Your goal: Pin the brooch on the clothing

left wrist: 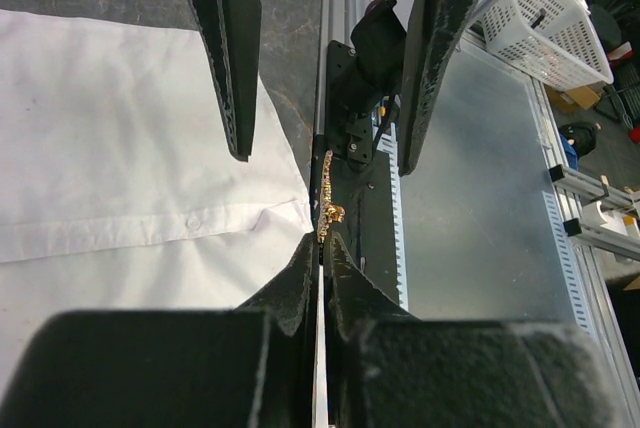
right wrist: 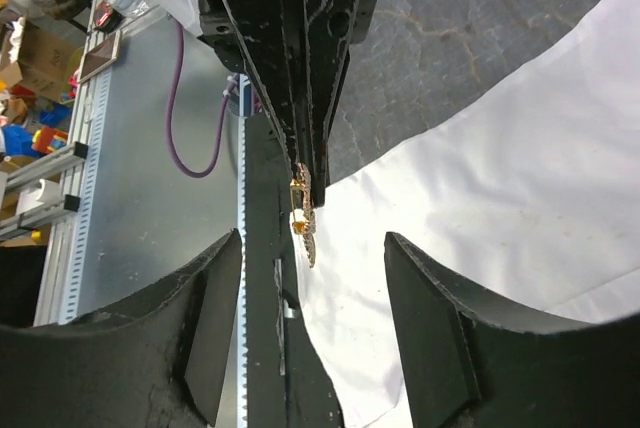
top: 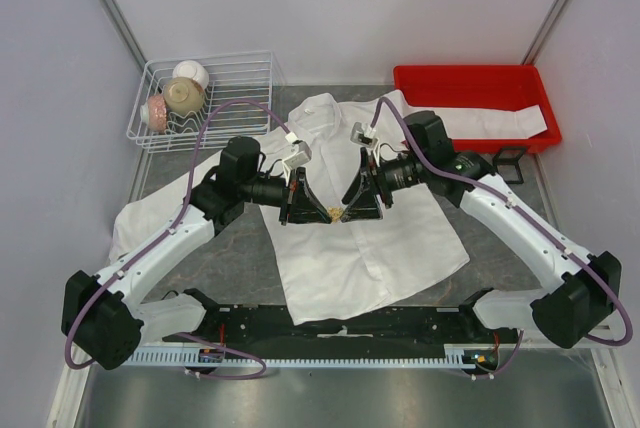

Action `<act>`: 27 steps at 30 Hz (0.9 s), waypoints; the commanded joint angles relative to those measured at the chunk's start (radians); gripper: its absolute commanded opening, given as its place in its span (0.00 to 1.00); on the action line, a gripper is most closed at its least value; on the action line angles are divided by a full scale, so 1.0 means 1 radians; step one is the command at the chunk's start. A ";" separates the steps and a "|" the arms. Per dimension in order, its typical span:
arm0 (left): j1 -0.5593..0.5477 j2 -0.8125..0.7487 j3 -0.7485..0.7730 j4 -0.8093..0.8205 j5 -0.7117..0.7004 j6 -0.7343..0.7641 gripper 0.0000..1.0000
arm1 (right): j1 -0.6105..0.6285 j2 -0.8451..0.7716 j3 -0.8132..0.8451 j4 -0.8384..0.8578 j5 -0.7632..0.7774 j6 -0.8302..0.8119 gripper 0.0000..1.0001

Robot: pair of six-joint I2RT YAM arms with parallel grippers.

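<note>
left gripper (left wrist: pixel 322 248): bottom middle, fingers pressed together, pinching brooch | brooch (left wrist: pixel 327 198): frame middle, points straight up from those tips | right gripper (left wrist: pixel 325 158): top, fingers spread, one each side of brooch, not touching | shirt (left wrist: pixel 120 148): left side

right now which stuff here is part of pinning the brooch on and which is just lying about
In the job:
brooch, pinched in the shut left gripper
white shirt spread under it
right gripper, open, facing the brooch

Lying about:
wire basket
bowls inside it
red tray
</note>
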 commanded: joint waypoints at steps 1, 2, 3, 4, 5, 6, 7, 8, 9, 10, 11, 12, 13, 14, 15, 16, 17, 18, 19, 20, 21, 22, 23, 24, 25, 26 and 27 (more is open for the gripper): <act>0.001 0.005 0.018 -0.013 0.017 -0.019 0.02 | 0.010 -0.006 0.077 -0.033 0.021 -0.057 0.67; 0.000 0.009 0.021 -0.014 0.016 -0.023 0.02 | 0.016 -0.006 0.079 -0.033 0.028 -0.055 0.66; 0.001 0.011 0.021 -0.013 0.014 -0.028 0.02 | 0.022 -0.006 0.079 -0.036 0.038 -0.055 0.67; 0.001 0.011 0.023 -0.013 0.014 -0.036 0.02 | 0.039 -0.004 0.079 -0.036 0.065 -0.055 0.67; 0.001 0.015 0.024 -0.013 0.014 -0.039 0.02 | 0.045 -0.003 0.082 -0.038 0.081 -0.055 0.67; 0.001 0.017 0.026 -0.013 0.014 -0.042 0.02 | 0.050 0.002 0.085 -0.041 0.094 -0.061 0.68; 0.001 0.017 0.027 -0.014 0.011 -0.047 0.02 | 0.059 0.004 0.089 -0.044 0.114 -0.066 0.69; 0.001 0.020 0.029 -0.014 0.010 -0.050 0.02 | 0.062 0.008 0.097 -0.051 0.148 -0.074 0.69; 0.001 0.022 0.029 -0.014 0.010 -0.051 0.02 | 0.064 0.008 0.102 -0.053 0.165 -0.084 0.69; 0.001 0.020 0.029 -0.016 0.007 -0.059 0.02 | 0.067 0.011 0.105 -0.057 0.173 -0.092 0.68; 0.001 0.022 0.029 -0.014 0.007 -0.063 0.02 | 0.071 0.013 0.112 -0.065 0.188 -0.097 0.68; 0.001 0.025 0.029 -0.016 0.007 -0.066 0.02 | 0.073 0.014 0.115 -0.070 0.194 -0.101 0.66; 0.001 0.026 0.029 -0.014 0.008 -0.071 0.02 | 0.081 0.014 0.117 -0.070 0.200 -0.106 0.65; 0.001 0.028 0.030 -0.014 0.008 -0.074 0.02 | 0.081 0.019 0.120 -0.068 0.205 -0.107 0.64; 0.001 0.034 0.030 -0.014 0.008 -0.076 0.02 | 0.085 0.019 0.120 -0.070 0.214 -0.110 0.61; 0.001 0.035 0.033 -0.014 0.008 -0.082 0.02 | 0.091 0.020 0.122 -0.068 0.223 -0.113 0.59; 0.001 0.038 0.033 -0.014 0.008 -0.085 0.02 | 0.091 0.024 0.123 -0.067 0.228 -0.115 0.59; 0.001 0.042 0.035 -0.013 0.010 -0.085 0.02 | 0.094 0.024 0.125 -0.068 0.231 -0.115 0.59; 0.001 0.043 0.035 -0.013 0.001 -0.092 0.02 | 0.099 0.025 0.125 -0.068 0.234 -0.115 0.59; 0.001 0.046 0.036 -0.013 -0.007 -0.096 0.02 | 0.102 0.025 0.125 -0.068 0.237 -0.115 0.59; 0.001 0.046 0.036 -0.013 -0.010 -0.096 0.02 | 0.104 0.027 0.126 -0.068 0.239 -0.117 0.59; 0.001 0.052 0.039 -0.013 -0.012 -0.097 0.02 | 0.110 0.027 0.125 -0.068 0.240 -0.117 0.59; 0.001 0.054 0.041 -0.013 -0.012 -0.099 0.02 | 0.110 0.028 0.125 -0.068 0.242 -0.118 0.59; 0.001 0.054 0.041 -0.011 -0.013 -0.100 0.02 | 0.111 0.028 0.125 -0.070 0.243 -0.121 0.59; 0.001 0.057 0.041 -0.010 -0.010 -0.103 0.02 | 0.116 0.028 0.125 -0.071 0.249 -0.124 0.59; 0.001 0.058 0.041 -0.008 -0.012 -0.105 0.02 | 0.117 0.030 0.125 -0.076 0.255 -0.129 0.59; 0.001 0.058 0.041 -0.007 -0.012 -0.108 0.02 | 0.119 0.030 0.125 -0.077 0.260 -0.136 0.59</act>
